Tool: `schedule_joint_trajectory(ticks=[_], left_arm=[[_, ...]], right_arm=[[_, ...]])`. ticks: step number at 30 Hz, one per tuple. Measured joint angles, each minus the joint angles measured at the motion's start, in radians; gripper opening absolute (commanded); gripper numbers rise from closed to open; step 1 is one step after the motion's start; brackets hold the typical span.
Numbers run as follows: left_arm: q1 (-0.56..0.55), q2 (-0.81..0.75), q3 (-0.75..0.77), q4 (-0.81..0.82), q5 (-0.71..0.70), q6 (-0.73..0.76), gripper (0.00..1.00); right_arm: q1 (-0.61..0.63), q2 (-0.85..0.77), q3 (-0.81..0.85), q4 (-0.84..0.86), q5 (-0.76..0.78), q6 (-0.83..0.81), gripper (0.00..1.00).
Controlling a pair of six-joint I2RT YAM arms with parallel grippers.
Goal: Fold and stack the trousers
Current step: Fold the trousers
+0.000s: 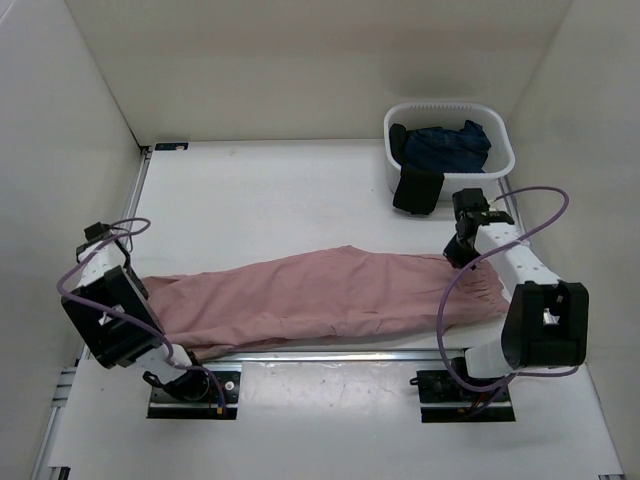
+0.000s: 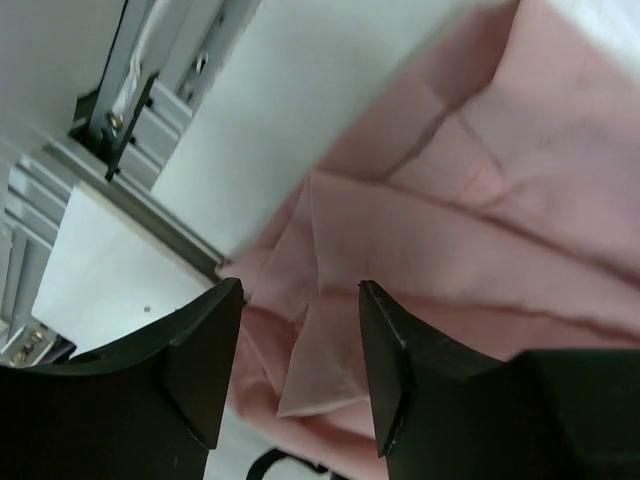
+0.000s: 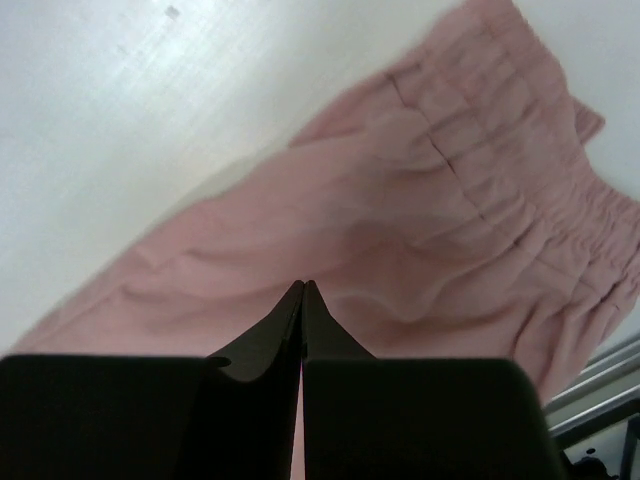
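Across the white table [image 1: 300, 190] long dusty-pink soft-fabric trousers [image 1: 320, 295] lie stretched; left gripper [image 2: 300, 287] parted over the hems, right gripper [image 3: 303, 286] clenched above the waistband.

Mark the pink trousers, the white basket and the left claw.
pink trousers [image 1: 330, 295]: top view, fabric midway along the legs.
white basket [image 1: 440, 105]: top view, its far rim.
left claw [image 2: 300, 290]: left wrist view, midway between its open fingertips.

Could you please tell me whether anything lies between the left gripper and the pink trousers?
Nothing visible does. The left gripper hangs with jaws apart directly over the leg ends of the long dusty-pink fabric trousers; the white plastic basket of dark clothes sits far off to the right.
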Motion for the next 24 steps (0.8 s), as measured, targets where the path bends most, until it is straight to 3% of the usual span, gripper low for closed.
schedule_joint_trajectory(ticks=[10,11,13,14,15,24], left_arm=[[0.000,0.159,0.010,0.117,-0.008,0.002,0.66],[-0.002,0.172,0.023,0.110,-0.014,0.004,0.64],[-0.004,0.189,0.035,0.107,-0.028,-0.001,0.45],[-0.005,0.200,0.037,0.113,-0.031,-0.001,0.34],[-0.007,0.208,0.037,0.114,-0.036,0.000,0.14],[-0.013,0.196,0.037,0.111,-0.059,0.006,0.14]], right_arm=[[0.013,-0.029,-0.100,-0.011,-0.022,0.013,0.00],[0.017,-0.031,-0.100,-0.011,-0.023,0.013,0.00],[0.020,-0.037,-0.100,-0.011,-0.024,0.016,0.00],[0.022,-0.042,-0.100,-0.012,-0.024,0.016,0.00],[0.022,-0.047,-0.100,-0.013,-0.023,0.017,0.00],[0.022,-0.058,-0.100,-0.022,-0.020,0.027,0.00]])
